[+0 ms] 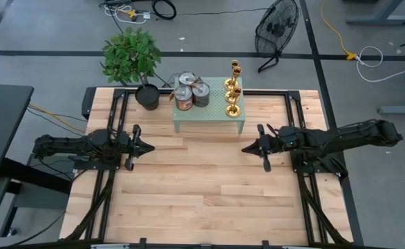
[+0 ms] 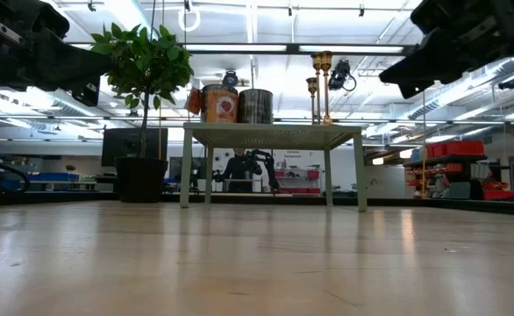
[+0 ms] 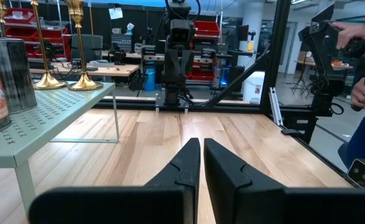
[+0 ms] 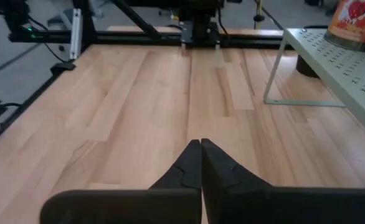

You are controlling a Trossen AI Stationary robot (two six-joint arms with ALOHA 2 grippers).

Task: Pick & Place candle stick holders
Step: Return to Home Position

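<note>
Your three candle stick holders (image 1: 233, 91) stand on the green shelf (image 1: 209, 119) at upper centre, right of the tins (image 1: 191, 92), so the left gripper (image 1: 147, 146) and right gripper (image 1: 246, 148) sit mid-frame, pinched together and empty, the left still, the right moving.

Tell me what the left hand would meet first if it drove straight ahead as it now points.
Likely the right hand, facing it across bare table. The left hand aims past the shelf, which stands off to one side; depth is unclear.
</note>
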